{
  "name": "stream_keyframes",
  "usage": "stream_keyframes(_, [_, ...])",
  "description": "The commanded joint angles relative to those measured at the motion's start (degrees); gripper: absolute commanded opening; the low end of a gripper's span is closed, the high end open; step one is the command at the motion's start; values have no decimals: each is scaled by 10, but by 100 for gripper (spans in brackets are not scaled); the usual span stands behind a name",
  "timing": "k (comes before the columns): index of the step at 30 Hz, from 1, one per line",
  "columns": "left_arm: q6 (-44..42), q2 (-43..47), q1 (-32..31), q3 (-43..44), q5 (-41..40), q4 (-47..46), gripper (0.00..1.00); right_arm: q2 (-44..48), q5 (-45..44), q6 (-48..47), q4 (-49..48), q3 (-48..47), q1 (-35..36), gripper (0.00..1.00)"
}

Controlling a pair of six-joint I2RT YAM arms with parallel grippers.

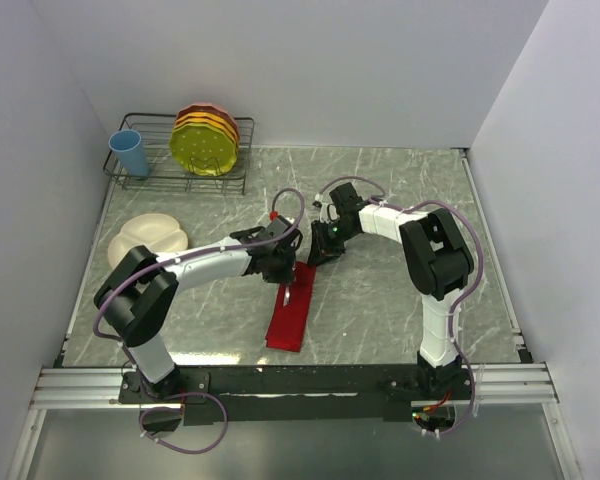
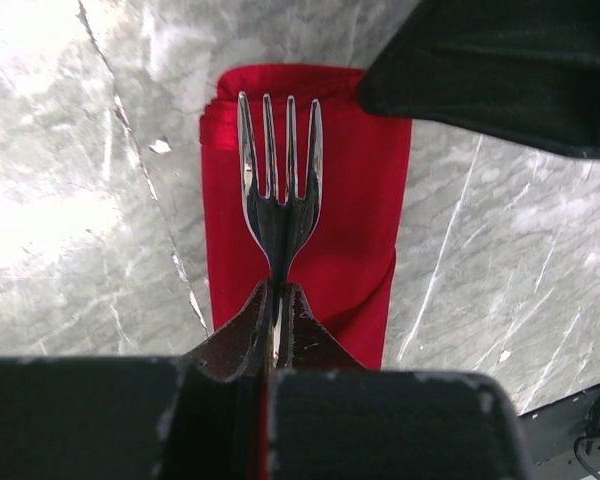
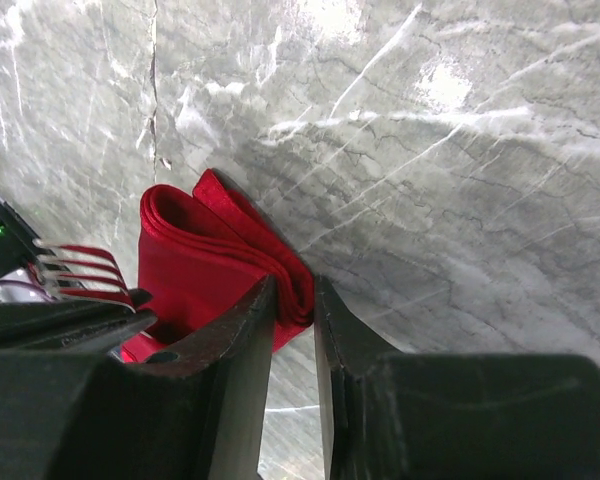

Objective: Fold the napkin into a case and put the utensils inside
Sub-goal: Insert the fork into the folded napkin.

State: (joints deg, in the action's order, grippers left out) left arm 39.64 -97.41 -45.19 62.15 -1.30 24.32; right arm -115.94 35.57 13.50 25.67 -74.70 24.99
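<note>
The red napkin lies folded into a long narrow strip on the marble table. My left gripper is shut on the handle of the silver fork, whose tines point out over the napkin near its open end. My right gripper is closed on the layered edge of the napkin at its far corner. The fork tines show at the left of the right wrist view. In the top view both grippers meet at the strip's far end, left and right. The spoon is not visible.
A cream divided plate lies at the left. A wire dish rack at the back left holds a blue cup and yellow and orange plates. White walls close in on three sides.
</note>
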Motion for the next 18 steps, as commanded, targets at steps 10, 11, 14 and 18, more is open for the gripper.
stream_keyframes(10, [-11,15,-13,-15,-7,2,1,-10,-16,7,-27,-10,5,27])
stream_keyframes(11, [-13,15,-14,-17,-6,3,1,-9,-17,7,-27,-8,5,27])
stream_keyframes(14, [-16,15,-13,-16,-5,6,1,-7,-20,7,-30,-5,6,27])
stream_keyframes(18, [-18,24,-14,-23,3,1,1,-3,-28,7,-34,-2,8,27])
